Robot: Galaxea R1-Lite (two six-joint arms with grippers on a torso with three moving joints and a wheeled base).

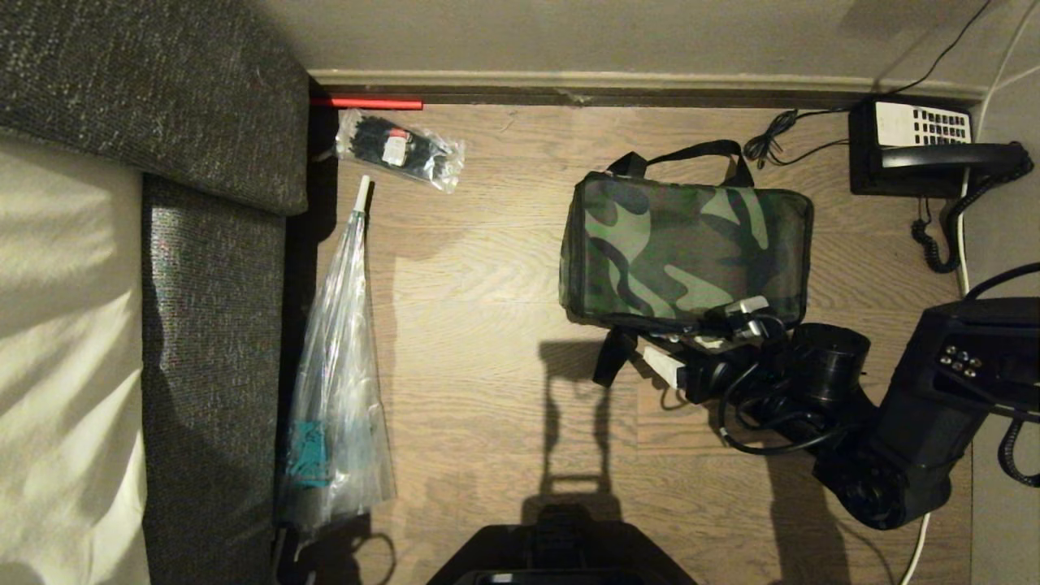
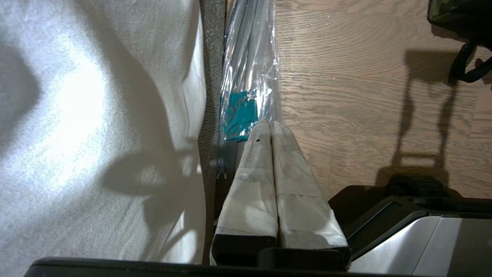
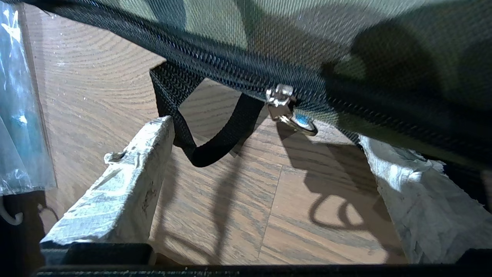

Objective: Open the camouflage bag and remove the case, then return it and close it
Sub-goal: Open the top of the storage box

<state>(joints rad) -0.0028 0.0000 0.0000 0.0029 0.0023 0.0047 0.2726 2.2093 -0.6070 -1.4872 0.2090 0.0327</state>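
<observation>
The camouflage bag [image 1: 686,248] is seen zipped shut on the wooden floor [image 1: 487,325], near the wall. The right gripper [image 3: 265,161] is held spread wide at its zip pull [image 3: 286,109], nothing pinched. The left gripper [image 2: 271,127] is pressed together beside the sofa [image 2: 209,96].

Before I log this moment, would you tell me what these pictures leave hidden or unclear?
- The case: in no view; the camouflage bag looks zipped shut, so its contents are hidden.
- Zip pull: clear in the right wrist view; in the head view the open right gripper covers that edge.
- Left gripper: head view misses it; it is shut beside the umbrella.
- Telephone keys: too small.
</observation>
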